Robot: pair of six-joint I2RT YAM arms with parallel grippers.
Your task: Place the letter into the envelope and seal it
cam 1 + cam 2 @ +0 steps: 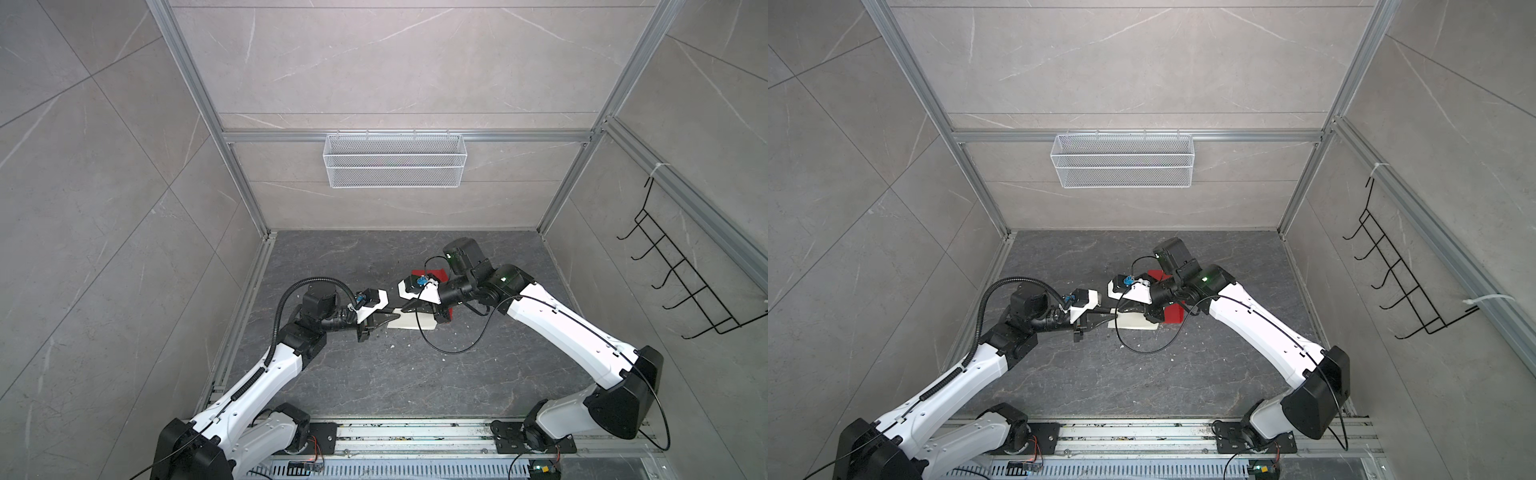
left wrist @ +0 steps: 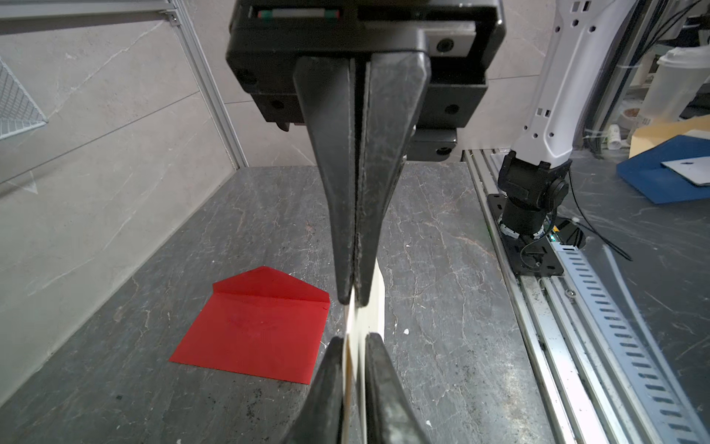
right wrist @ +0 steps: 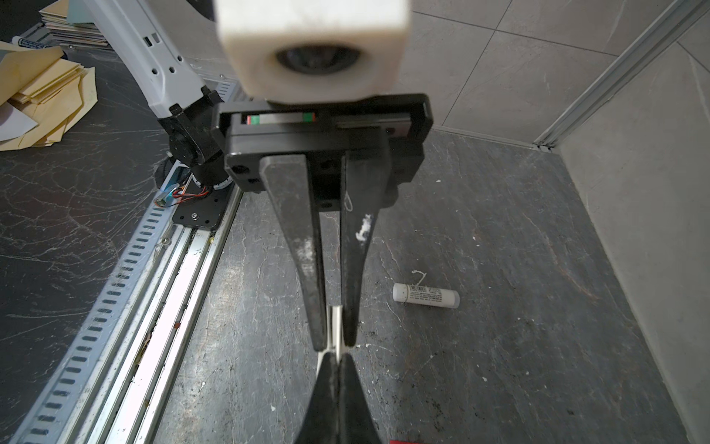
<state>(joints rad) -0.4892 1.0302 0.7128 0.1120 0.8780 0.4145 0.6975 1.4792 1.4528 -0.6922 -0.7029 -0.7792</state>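
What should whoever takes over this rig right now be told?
The left gripper is closing on one end of the letter; the right gripper is shut on the same end, tips facing.
The letter, seemingly folded, is held above the table.
The envelope lies flat on the table, flap open.
The glue stick lies loose on the table.
Done: letter lifted. Left: slide it in, glue and close the flap.
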